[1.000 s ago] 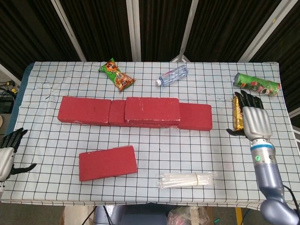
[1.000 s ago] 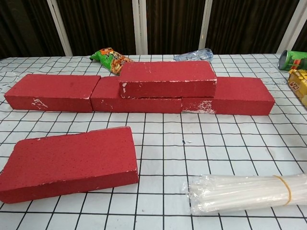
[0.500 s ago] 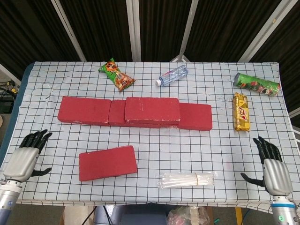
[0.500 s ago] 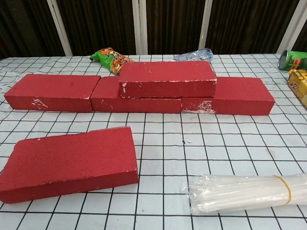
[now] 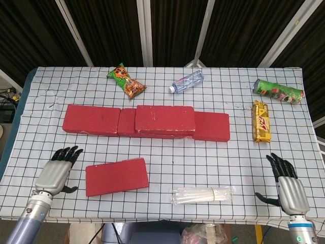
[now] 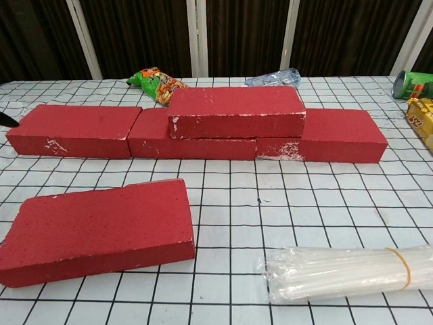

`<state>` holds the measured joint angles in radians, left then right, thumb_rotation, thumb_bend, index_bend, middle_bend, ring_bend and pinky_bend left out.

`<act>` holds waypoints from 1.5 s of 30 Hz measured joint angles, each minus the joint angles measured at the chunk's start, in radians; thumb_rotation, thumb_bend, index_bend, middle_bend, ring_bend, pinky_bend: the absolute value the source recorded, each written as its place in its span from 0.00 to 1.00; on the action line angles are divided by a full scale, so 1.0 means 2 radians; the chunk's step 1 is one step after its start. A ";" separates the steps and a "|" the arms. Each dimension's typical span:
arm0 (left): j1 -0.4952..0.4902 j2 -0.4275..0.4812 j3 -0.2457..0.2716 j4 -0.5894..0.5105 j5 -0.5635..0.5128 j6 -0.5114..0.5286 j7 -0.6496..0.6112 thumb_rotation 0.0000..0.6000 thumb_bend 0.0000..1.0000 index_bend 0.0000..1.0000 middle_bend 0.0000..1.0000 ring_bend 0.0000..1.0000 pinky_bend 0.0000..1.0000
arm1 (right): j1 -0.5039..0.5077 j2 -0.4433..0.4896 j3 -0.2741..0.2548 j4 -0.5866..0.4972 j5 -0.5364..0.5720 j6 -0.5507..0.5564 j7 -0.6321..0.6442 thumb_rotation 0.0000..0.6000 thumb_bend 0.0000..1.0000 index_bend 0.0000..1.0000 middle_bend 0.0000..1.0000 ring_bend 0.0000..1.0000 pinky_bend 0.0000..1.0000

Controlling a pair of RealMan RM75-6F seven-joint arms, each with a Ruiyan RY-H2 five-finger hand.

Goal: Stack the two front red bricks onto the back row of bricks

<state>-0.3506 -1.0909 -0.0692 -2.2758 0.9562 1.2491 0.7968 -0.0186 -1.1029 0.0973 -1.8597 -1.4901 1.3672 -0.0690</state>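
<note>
While one red brick [image 5: 165, 120] already lies stacked on the back row of bricks [image 5: 91, 120], straddling the middle and right bricks of that row, the other front brick [image 5: 117, 176] sits alone on the table [image 5: 203, 157] nearer the robot, turned slightly askew; the left robot hand [image 5: 56, 173] hovers just beside that loose brick's left end, fingers spread and holding nothing, apart from the brick as far as the head view shows; the right robot hand [image 5: 289, 187] sits near the table's front right corner, fingers likewise spread and empty, its wrist cut off by the bottom edge; from the chest view neither robot hand can be made out properly, only a dark sliver at the far left edge; the middle brick of the back row is largely hidden beneath the stacked one, so only its left part and front face show; a clear bundle of straws [image 5: 203, 194] bound with a band lies at the front of the table, right of the loose brick, and is cut off at the right edge in the chest view; behind the row lie a green snack bag [image 5: 127, 81] and a plastic bottle [image 5: 187, 82] on its side; at the right are a green can [image 5: 278, 90] lying down and a yellow snack bar [image 5: 261, 121], both clipped by the frame edge in the chest view
</note>
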 measured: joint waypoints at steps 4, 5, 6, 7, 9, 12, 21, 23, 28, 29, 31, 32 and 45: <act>-0.027 -0.035 -0.003 -0.004 -0.045 0.013 0.040 1.00 0.00 0.00 0.00 0.00 0.00 | 0.002 -0.001 -0.004 0.000 0.003 0.003 -0.002 1.00 0.13 0.00 0.00 0.00 0.00; -0.033 -0.044 -0.003 -0.005 -0.052 0.016 0.047 1.00 0.00 0.00 0.00 0.00 0.00 | 0.003 -0.001 -0.004 0.000 0.005 0.003 -0.003 1.00 0.13 0.00 0.00 0.00 0.00; -0.039 -0.053 -0.003 -0.006 -0.060 0.019 0.054 1.00 0.00 0.00 0.00 0.00 0.00 | 0.004 -0.001 -0.006 0.000 0.007 0.002 -0.004 1.00 0.13 0.00 0.00 0.00 0.00; -0.047 -0.065 -0.004 -0.006 -0.069 0.022 0.060 1.00 0.00 0.00 0.00 0.00 0.00 | 0.005 -0.002 -0.006 0.000 0.009 0.001 -0.005 1.00 0.13 0.00 0.00 0.00 0.00; -0.058 -0.080 -0.004 -0.005 -0.082 0.026 0.066 1.00 0.00 0.00 0.00 0.00 0.00 | 0.007 -0.003 -0.007 0.000 0.011 0.001 -0.007 1.00 0.13 0.00 0.00 0.00 0.00; -0.074 -0.100 -0.004 0.000 -0.102 0.029 0.076 1.00 0.00 0.00 0.00 0.00 0.00 | 0.009 -0.004 -0.010 0.000 0.015 0.001 -0.011 1.00 0.13 0.00 0.00 0.00 0.00; -0.112 -0.151 0.000 0.021 -0.141 0.043 0.100 1.00 0.00 0.00 0.00 0.00 0.00 | 0.013 -0.004 -0.013 -0.003 0.027 0.006 -0.014 1.00 0.13 0.00 0.00 0.00 0.00; -0.118 -0.158 0.001 0.024 -0.144 0.045 0.100 1.00 0.00 0.00 0.00 0.00 0.00 | 0.014 -0.004 -0.014 -0.003 0.029 0.006 -0.014 1.00 0.13 0.00 0.00 0.00 0.00; -0.131 -0.170 0.006 0.028 -0.151 0.052 0.105 1.00 0.00 0.00 0.00 0.00 0.00 | 0.015 -0.003 -0.016 -0.005 0.034 0.008 -0.015 1.00 0.13 0.00 0.00 0.00 0.00; -0.133 -0.172 0.007 0.028 -0.152 0.054 0.106 1.00 0.00 0.00 0.00 0.00 0.00 | 0.016 -0.003 -0.016 -0.006 0.034 0.008 -0.015 1.00 0.13 0.00 0.00 0.00 0.00; -0.137 -0.177 0.009 0.028 -0.153 0.058 0.108 1.00 0.00 0.00 0.00 0.00 0.00 | 0.016 -0.003 -0.017 -0.006 0.036 0.008 -0.016 1.00 0.13 0.00 0.00 0.00 0.00; -0.139 -0.179 0.010 0.028 -0.154 0.060 0.109 1.00 0.00 0.00 0.00 0.00 0.00 | 0.017 -0.002 -0.018 -0.006 0.036 0.008 -0.016 1.00 0.13 0.00 0.00 0.00 0.00; -0.155 -0.203 0.017 0.045 -0.169 0.083 0.116 1.00 0.00 0.00 0.08 0.00 0.00 | 0.021 0.000 -0.021 -0.008 0.046 0.008 -0.013 1.00 0.13 0.00 0.00 0.00 0.00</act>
<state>-0.6603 -1.4970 -0.0350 -2.1865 0.6174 1.4149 1.0283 0.0237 -1.1026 0.0551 -1.8751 -1.3982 1.3832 -0.0953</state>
